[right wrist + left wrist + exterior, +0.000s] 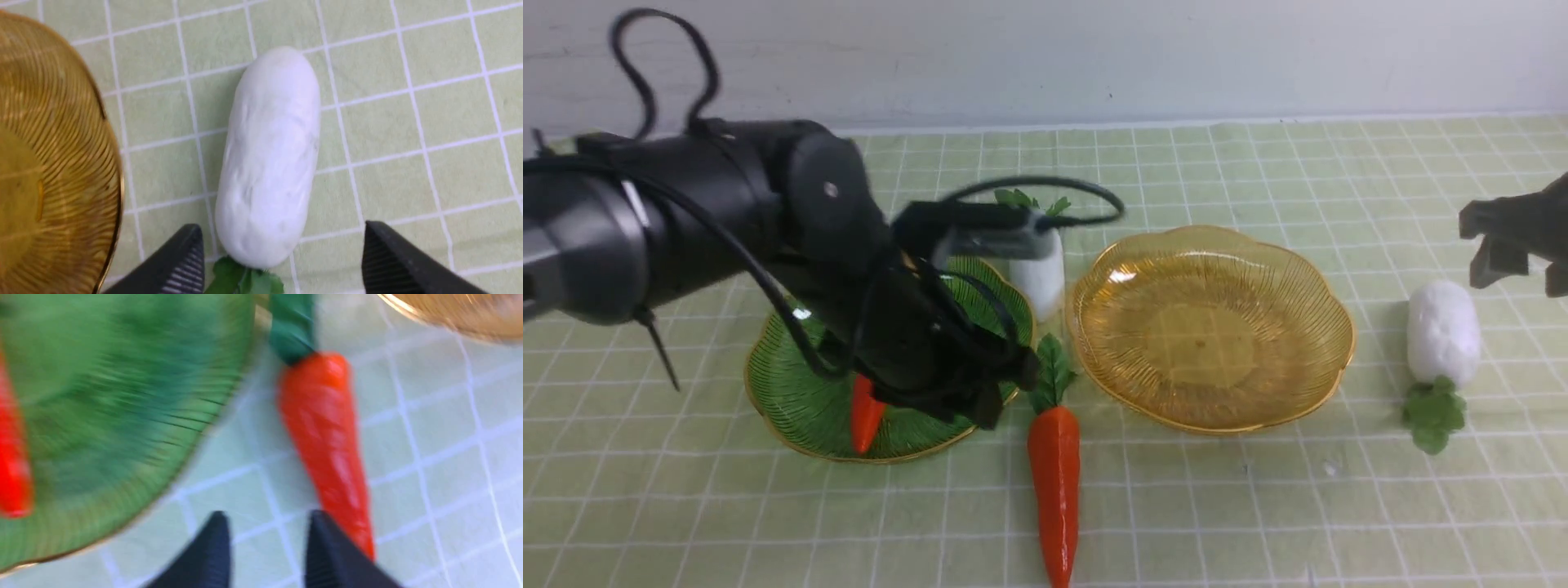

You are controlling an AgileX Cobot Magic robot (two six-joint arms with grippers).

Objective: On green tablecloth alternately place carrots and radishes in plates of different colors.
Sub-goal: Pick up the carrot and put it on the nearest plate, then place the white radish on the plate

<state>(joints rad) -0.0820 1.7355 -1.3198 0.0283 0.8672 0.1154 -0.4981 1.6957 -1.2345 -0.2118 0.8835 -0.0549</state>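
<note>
Pale wall backs a tabletop spread with the green tablecloth (1258, 506), its white grid lightly wrinkled. Take 12 o'clock as pointing away from the robot. The amber plate (1213, 327) is empty. The green plate (784, 392) at its 9 o'clock has one carrot (866, 416) in it, mostly hidden under the left arm. A loose carrot (1054, 482) lies on the cloth at the green plate's 5 o'clock, leaves at 12 and tip at 6. A radish (1039, 282) lies at the 12 o'clock end of the gap between the plates.

The coming move looks like both arms'. Another radish (1444, 331) rests on the cloth at the amber plate's 3 o'clock, near the rim but apart from it. Its long axis runs 12 to 6, leaves at 6. The right end effector (280, 228) hovers over it from about 1 o'clock, far nearer than the left arm. Its fingers are spread wide and hold nothing. In the wrist view the radish's leafy end lies between them, its long axis crossing their closing line, so a squeeze would take the narrow width. The end effector is not yet low enough to grip.

The left end effector (267, 514) hangs over the cloth beside the green plate's rim, fingers narrowly parted and empty. One finger overlaps the loose carrot's tip; blur hides any contact.
</note>
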